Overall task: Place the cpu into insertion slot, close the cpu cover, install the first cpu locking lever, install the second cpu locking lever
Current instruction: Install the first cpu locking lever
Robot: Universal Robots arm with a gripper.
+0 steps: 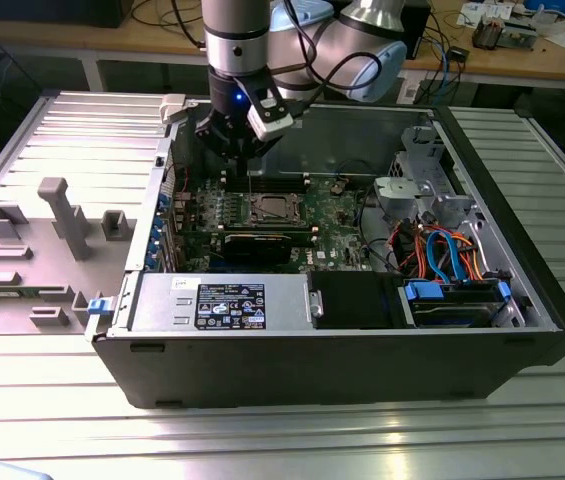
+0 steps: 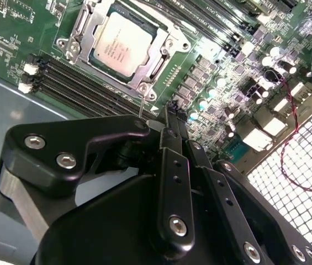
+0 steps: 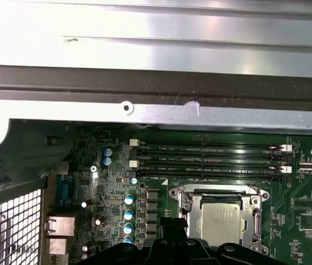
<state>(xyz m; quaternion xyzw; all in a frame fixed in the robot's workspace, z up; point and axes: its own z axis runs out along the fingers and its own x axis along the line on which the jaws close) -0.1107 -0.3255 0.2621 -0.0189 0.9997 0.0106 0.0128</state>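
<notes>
- The cpu [image 2: 121, 44] lies flat in the insertion slot [image 2: 73, 48] on the green motherboard [image 2: 12, 27], its silver-grey top facing up; it is also seen in the first wrist view [image 3: 217, 222] and the exterior view [image 1: 267, 210]
- The cpu cover [image 2: 158, 63] is down, its silvery frame lying around the chip's edges with the chip showing through the window
- The gripper [image 2: 169, 113] hangs above the board just beside the socket, touching neither chip nor cover; in the exterior view it [image 1: 237, 150] sits over the open computer case [image 1: 292, 350], on the far side of the socket
- Its black fingers [image 2: 169, 127] look drawn together with nothing between them
- A thin wire lever [image 2: 141, 105] stands up by the socket's corner, near the fingertips
- Long black memory slots [image 3: 211, 160] run alongside the socket
- The case rests on a ribbed metal table [image 1: 262, 440], with grey fixtures [image 1: 62, 220] at the exterior view's left
</notes>
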